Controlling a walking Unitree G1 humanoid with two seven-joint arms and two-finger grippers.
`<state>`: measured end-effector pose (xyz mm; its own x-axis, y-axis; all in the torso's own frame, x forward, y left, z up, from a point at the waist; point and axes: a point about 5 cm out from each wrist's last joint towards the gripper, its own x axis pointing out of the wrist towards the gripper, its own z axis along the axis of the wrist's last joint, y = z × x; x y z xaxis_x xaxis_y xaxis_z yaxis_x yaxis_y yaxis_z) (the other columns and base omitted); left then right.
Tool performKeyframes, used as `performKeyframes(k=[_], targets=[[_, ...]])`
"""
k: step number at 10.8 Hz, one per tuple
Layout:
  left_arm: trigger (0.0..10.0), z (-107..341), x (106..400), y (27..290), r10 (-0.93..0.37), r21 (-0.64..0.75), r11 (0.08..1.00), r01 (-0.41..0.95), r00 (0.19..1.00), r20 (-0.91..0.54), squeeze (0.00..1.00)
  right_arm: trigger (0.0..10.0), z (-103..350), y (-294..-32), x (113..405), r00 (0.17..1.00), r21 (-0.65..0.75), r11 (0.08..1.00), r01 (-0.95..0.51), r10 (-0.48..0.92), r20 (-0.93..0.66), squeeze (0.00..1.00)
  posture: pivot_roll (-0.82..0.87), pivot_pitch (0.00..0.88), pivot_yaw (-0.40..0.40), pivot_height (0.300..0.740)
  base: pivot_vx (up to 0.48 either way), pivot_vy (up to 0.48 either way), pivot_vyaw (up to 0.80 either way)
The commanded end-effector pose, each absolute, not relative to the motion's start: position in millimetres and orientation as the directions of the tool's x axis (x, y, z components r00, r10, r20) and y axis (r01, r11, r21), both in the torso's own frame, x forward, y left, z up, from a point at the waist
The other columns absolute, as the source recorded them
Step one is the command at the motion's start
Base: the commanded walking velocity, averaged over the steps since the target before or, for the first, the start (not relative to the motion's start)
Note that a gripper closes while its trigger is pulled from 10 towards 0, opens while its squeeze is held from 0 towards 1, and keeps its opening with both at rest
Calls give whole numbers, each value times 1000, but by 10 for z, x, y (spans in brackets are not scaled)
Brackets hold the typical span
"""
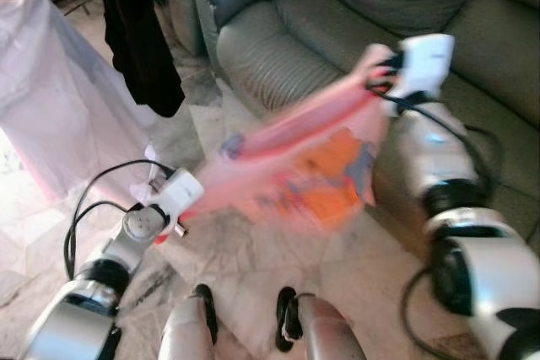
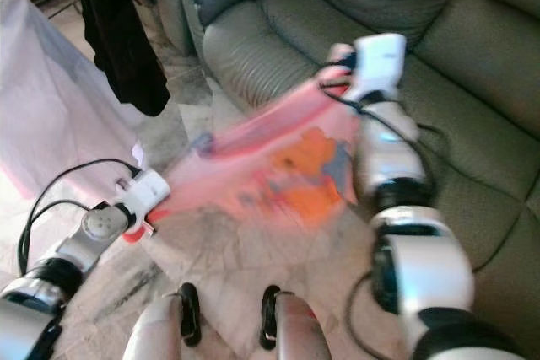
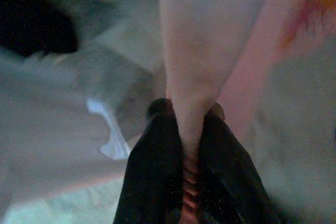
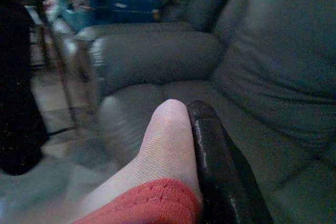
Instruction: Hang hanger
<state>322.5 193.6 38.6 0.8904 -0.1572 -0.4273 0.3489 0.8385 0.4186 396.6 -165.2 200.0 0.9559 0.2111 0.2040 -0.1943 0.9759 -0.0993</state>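
Hanging at the far left are a white cloth (image 1: 51, 90) and a black garment (image 1: 139, 31). The left gripper (image 3: 190, 116) pinches one corner of the pink garment (image 1: 312, 166), fingers clamped on the fabric. The blurred garment stretches across above the marble floor (image 1: 228, 250) to the right gripper (image 4: 184, 129), closed on its other edge before the grey sofa (image 1: 337, 14).
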Motion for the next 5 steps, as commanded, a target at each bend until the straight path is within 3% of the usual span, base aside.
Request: performKeyframes(k=[1,2,5], targets=[[0,502,3322,1957,-64,348,918,193,935,-348,0,0,2012,-1535,3962,943,-131,963,-237,260,206,0,-17,227,-76,740,0,0,0],[0,574,3391,1861,3,176,983,50,958,-288,0,0,1902,-1399,3920,926,-147,940,-307,331,182,0,-15,228,-77,740,0,0,0],[0,681,3462,1495,-4,22,1000,10,975,-224,0,0,1550,-1230,3718,865,-114,868,-483,493,95,0,-21,229,-70,740,0,0,0]])
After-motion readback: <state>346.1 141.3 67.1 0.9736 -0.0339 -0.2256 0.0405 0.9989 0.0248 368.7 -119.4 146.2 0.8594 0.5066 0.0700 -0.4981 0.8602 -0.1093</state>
